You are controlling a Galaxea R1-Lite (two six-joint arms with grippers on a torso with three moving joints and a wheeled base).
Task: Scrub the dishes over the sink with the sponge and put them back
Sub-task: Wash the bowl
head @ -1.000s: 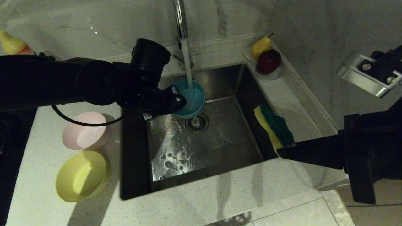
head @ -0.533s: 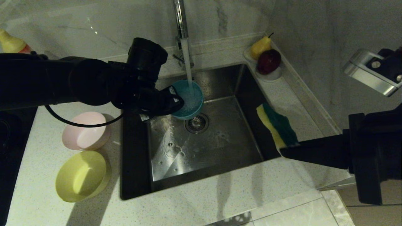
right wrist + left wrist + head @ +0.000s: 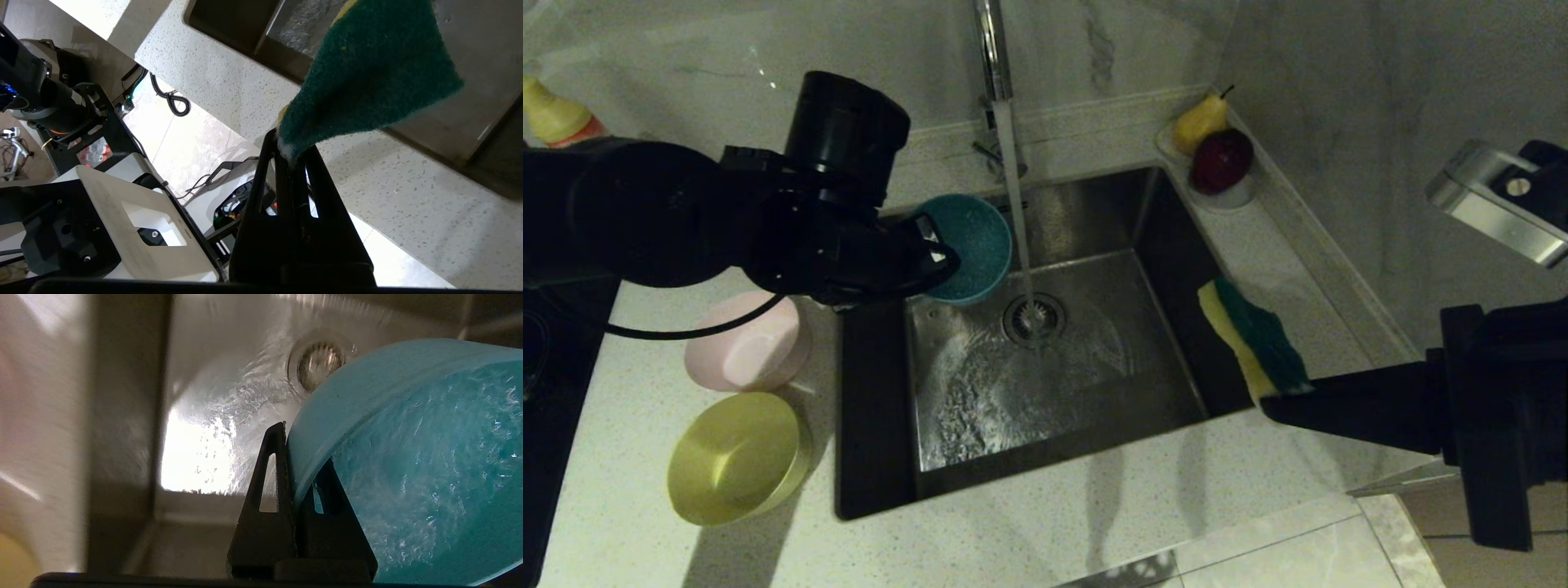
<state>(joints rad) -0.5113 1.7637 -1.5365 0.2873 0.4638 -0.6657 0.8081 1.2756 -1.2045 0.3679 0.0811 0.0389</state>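
Observation:
My left gripper (image 3: 939,260) is shut on the rim of the light blue bowl (image 3: 972,245), one finger inside and one outside. It holds the bowl tilted over the sink's (image 3: 1094,384) back left corner, beside the running water stream. In the left wrist view the left gripper (image 3: 296,457) pinches the wet blue bowl (image 3: 408,457) beside the drain. My right gripper (image 3: 1278,400) is shut on the sponge (image 3: 1254,347) over the sink's right rim, green face up. In the right wrist view the right gripper (image 3: 288,147) grips one corner of the sponge (image 3: 367,77). The pink bowl (image 3: 743,347) and yellow bowl (image 3: 735,457) stand on the counter left of the sink.
The chrome tap (image 3: 990,49) runs water straight onto the drain strainer (image 3: 1033,318). A white fruit dish (image 3: 1235,196) with a pear and an apple sits at the back right corner. A bottle (image 3: 551,114) stands far left. Floor tiles lie beyond the counter's front edge.
My left gripper has drawn the blue bowl left and back out of the water stream and tipped it more. Water now hits the drain. The right gripper with the sponge drifted slightly right.

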